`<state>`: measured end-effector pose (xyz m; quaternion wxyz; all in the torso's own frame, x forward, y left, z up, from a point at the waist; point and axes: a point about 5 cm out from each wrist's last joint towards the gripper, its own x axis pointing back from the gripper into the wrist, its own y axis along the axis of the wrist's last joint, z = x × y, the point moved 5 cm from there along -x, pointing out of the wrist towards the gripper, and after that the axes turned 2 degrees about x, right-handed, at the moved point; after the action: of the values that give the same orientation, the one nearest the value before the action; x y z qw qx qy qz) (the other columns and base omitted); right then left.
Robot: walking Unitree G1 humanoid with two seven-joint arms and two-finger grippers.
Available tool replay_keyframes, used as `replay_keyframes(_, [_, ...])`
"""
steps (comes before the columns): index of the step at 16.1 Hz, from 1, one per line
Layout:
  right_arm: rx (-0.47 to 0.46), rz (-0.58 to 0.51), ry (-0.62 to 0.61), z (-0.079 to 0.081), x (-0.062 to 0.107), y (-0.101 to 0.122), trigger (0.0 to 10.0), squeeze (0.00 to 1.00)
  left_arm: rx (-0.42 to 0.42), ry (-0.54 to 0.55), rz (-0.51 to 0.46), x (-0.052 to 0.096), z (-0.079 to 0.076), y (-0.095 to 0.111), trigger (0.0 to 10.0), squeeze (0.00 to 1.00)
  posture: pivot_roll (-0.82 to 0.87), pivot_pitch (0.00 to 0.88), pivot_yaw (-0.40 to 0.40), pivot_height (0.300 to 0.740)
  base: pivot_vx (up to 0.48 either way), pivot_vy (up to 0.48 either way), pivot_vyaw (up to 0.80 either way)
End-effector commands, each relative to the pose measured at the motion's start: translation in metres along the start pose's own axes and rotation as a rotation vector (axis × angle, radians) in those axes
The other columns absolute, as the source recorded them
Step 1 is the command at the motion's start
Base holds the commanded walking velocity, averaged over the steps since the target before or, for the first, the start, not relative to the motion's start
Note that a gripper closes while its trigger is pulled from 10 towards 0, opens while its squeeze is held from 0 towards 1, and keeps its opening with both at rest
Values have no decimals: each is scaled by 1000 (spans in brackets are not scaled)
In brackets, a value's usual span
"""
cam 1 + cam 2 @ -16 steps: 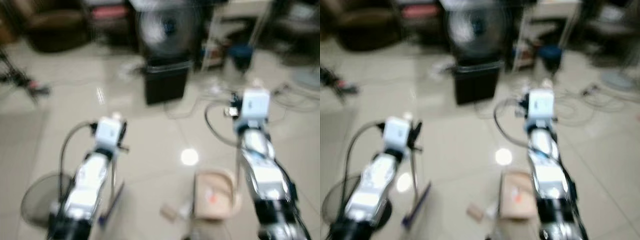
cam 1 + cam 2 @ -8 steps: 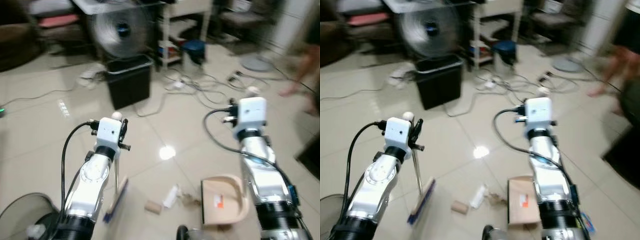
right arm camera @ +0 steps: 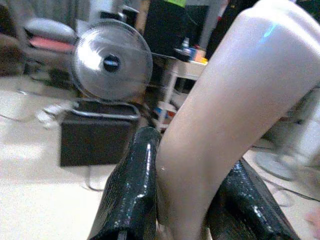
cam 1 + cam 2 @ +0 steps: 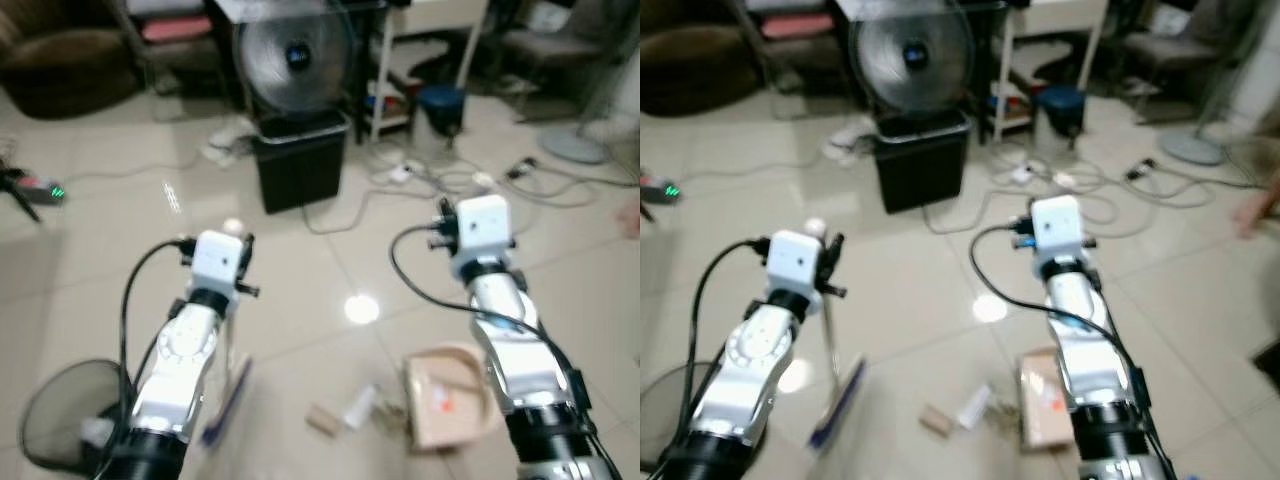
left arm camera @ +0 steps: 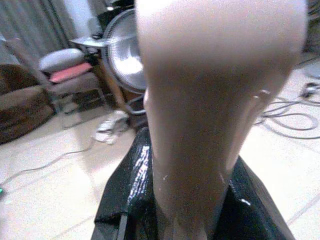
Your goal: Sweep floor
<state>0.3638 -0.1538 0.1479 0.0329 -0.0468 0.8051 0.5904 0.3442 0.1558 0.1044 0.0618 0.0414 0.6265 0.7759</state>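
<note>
My left gripper [image 5: 192, 200] is shut on the beige handle of a broom [image 4: 829, 335]. Its blue bristle head [image 4: 228, 400] rests on the tiled floor beside my left arm. My right gripper [image 3: 190, 195] is shut on the beige handle of a dustpan [image 4: 447, 398], which lies on the floor under my right arm. Between broom and dustpan lies litter: a cardboard roll [image 4: 321, 420], a small white bottle [image 4: 360, 405] and crumpled scraps [image 4: 388, 415].
A black bin [image 4: 300, 160] and a standing fan [image 4: 292, 58] are straight ahead, with tangled cables [image 4: 450, 180] to their right. A mesh basket [image 4: 70, 420] sits at my lower left. Beyond are a blue bucket [image 4: 441, 105], a white shelf and a brown sofa [image 4: 70, 60].
The whole picture has swung and sharpened as the camera moved. Both grippers keep their hold, and the broom and dustpan stay in the same place beside my arms.
</note>
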Motion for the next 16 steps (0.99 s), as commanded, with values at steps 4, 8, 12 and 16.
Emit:
replay_keyframes(4, [-24,-40,42,2,0,8,10000,0,-6,7,-34,-3,0,11,10000,0,-77,24,29,740,254,0,577])
replay_keyframes(8, [-90,-53,65,8,2,10,10000,0,-30,44,-8,-1,10,6,10000,0,-62,37,22,740,0,0,0])
replay_keyframes(12, [-66,-95,19,2,-2,8,10000,0,-32,106,-16,-6,20,5,10000,0,-24,61,11,740,0,0,0])
replay_keyframes(16, [-80,-139,79,9,-10,8,10000,0,-14,112,-54,-13,17,8,10000,0,-21,125,-3,740,0,0,0])
